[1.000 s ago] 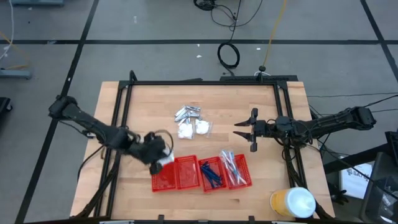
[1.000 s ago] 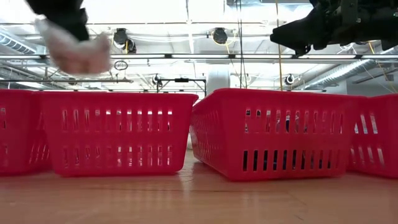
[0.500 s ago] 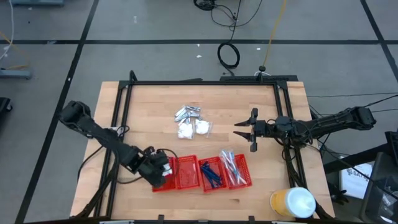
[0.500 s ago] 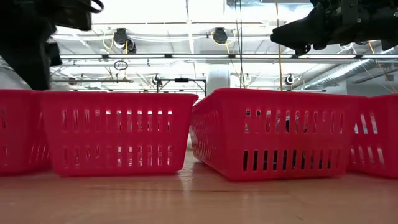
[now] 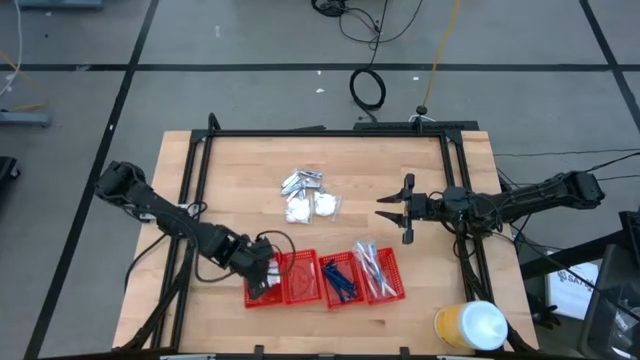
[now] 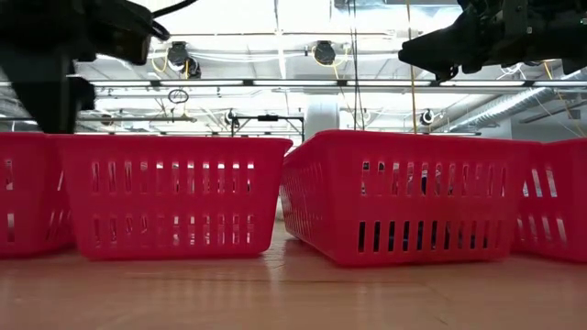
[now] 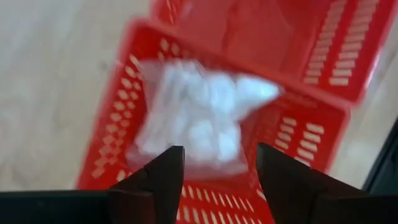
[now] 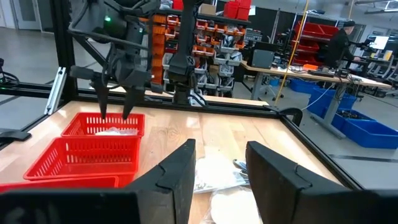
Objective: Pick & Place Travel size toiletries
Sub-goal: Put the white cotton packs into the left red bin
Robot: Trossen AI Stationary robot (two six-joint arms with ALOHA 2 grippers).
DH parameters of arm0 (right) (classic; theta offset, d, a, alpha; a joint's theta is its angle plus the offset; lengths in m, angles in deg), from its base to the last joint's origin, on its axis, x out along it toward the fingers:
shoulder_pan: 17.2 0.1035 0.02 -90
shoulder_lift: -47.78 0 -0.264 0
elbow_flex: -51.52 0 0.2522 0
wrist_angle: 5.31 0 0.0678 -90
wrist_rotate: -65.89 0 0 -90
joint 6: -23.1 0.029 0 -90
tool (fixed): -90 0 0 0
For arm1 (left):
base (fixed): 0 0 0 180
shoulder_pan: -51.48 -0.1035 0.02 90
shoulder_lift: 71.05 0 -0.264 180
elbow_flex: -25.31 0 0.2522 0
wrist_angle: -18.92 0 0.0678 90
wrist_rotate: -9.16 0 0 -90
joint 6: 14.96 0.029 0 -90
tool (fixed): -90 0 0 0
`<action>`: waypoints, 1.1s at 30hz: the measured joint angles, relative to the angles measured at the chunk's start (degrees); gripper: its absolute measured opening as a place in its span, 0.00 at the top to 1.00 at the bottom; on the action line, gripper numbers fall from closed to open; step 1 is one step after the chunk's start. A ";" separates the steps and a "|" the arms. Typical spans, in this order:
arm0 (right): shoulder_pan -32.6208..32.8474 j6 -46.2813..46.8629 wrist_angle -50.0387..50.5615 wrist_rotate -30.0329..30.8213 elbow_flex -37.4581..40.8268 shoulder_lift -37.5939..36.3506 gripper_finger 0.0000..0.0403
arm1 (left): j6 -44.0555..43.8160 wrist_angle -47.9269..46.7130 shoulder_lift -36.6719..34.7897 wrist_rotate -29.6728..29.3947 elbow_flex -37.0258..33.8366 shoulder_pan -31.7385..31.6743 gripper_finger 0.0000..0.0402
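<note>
Left gripper [image 5: 262, 283] over the leftmost red basket [image 5: 252, 297], fingers apart.
A white soft packet [image 7: 199, 112] lies inside that basket, free of the fingers; more packets [image 5: 312, 206] and foil sachets [image 5: 301, 181] sit mid-desk [image 5: 440, 190]. The right gripper [image 5: 392, 213] hovers beside them, fingers apart.

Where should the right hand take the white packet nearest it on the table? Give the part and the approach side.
Best to grip the white packet across its free right edge, coming down from above. It lies flat on the table, so a level approach would likely find nothing to close on, and a second packet crowds its left. The right hand, open, hovers just to its right.
</note>
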 joint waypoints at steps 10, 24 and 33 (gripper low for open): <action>0.00 0.00 0.15 0.00 0.00 0.00 0.68 | 12.16 1.16 -9.36 -13.37 1.10 -6.57 0.57; 0.00 -0.11 0.49 4.38 0.00 0.01 0.68 | 19.47 3.99 -2.59 -9.14 0.96 -33.07 0.60; -0.24 -0.19 0.46 4.35 0.00 0.00 0.68 | 16.67 7.20 7.24 -2.97 0.96 -38.93 0.59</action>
